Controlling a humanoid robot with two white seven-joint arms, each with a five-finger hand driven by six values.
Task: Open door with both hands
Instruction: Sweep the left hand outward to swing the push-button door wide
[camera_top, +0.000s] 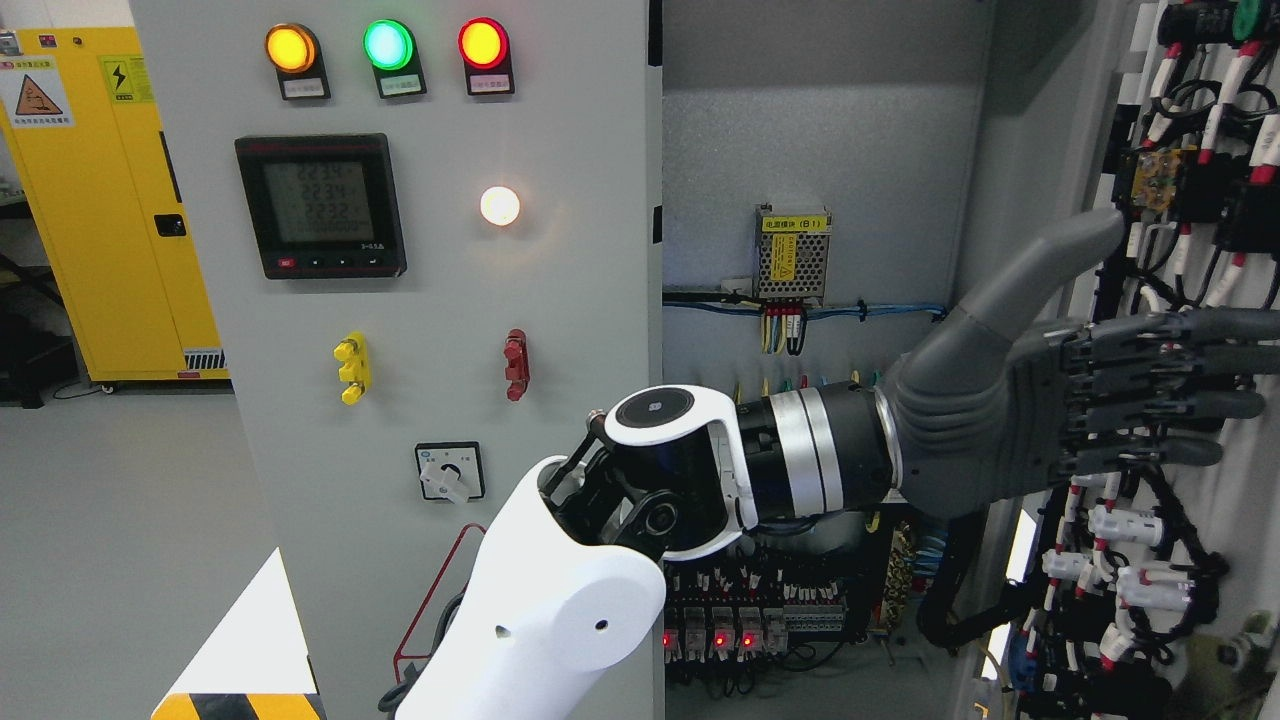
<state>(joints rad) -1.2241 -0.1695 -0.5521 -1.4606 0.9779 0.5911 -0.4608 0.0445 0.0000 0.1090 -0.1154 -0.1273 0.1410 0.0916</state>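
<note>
Left hand (1090, 390), dark grey and jointed, lies flat with fingers extended against the open door (1190, 300). It grasps nothing.

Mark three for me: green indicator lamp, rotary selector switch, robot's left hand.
green indicator lamp (388, 45), head view, centre of the lit lens
rotary selector switch (449, 474), head view, on the white knob
left hand (1010, 420), head view, on the palm
</note>
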